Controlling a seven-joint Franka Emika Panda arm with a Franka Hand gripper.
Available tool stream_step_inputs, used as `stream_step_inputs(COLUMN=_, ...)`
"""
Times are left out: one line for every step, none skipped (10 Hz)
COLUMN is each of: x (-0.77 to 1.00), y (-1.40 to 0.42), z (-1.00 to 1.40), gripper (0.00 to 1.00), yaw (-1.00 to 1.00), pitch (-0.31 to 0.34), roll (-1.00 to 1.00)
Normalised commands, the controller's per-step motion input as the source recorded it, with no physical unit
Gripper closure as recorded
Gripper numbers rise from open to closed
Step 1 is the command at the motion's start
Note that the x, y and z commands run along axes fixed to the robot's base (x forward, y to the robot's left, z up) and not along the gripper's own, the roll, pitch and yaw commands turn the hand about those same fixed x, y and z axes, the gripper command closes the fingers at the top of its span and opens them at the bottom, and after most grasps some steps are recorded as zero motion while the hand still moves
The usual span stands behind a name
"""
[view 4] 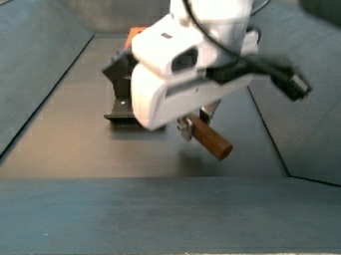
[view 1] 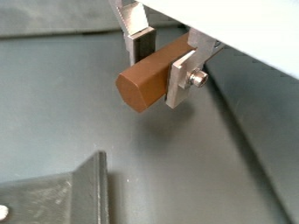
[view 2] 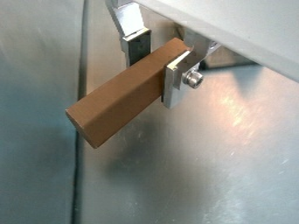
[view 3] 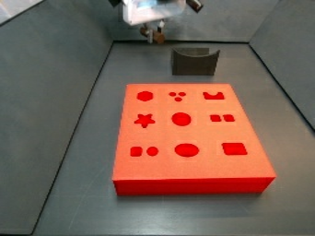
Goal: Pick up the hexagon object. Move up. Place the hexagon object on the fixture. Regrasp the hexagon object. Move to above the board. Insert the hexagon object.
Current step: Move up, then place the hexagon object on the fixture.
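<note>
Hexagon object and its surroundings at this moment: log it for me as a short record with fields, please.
hexagon object: brown bar, clamped at one end, the rest jutting out free
pincer: shut on the bar, raised off the grey floor, near the far end of the enclosure in a side view
fixture: dark grey notched block, nothing on it, beside the pincer and beyond the board
board: red slab with shaped holes, all open
stage: bar picked up, not yet set on the fixture
</note>
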Motion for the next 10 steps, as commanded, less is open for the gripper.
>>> stream_step_inputs(x=-0.01, y=0.0, z=0.2, gripper=1.0, yaw=0.02, pitch=0.047, roll=0.0)
stream_step_inputs(x=0.0, y=0.0, z=1.0, gripper=1.0, yaw=0.0, pitch=0.0, roll=0.0)
stream_step_inputs(x=0.0, y=0.0, z=1.0, gripper=1.0, yaw=0.0, pitch=-0.004, roll=0.0)
stream_step_inputs(x=-0.01, y=0.0, z=1.0, gripper=1.0, yaw=0.0, pitch=0.015, roll=0.0)
stream_step_inputs(x=-0.01, y=0.0, z=1.0, gripper=1.0, yaw=0.0, pitch=0.016, roll=0.0)
stream_step_inputs(x=-0.01, y=0.0, z=1.0, gripper=1.0, yaw=-0.01, pitch=0.021, roll=0.0)
stream_step_inputs(x=-0.02, y=0.0, z=1.0, gripper=1.0, yaw=-0.01, pitch=0.025, roll=0.0)
stream_step_inputs(x=-0.02, y=0.0, z=1.0, gripper=1.0, yaw=-0.01, pitch=0.032, roll=0.0)
stream_step_inputs(x=-0.02, y=0.0, z=0.84, gripper=1.0, yaw=-0.01, pitch=0.039, roll=0.0)
stream_step_inputs(x=-0.01, y=0.01, z=0.66, gripper=1.0, yaw=-0.01, pitch=0.045, roll=0.0)
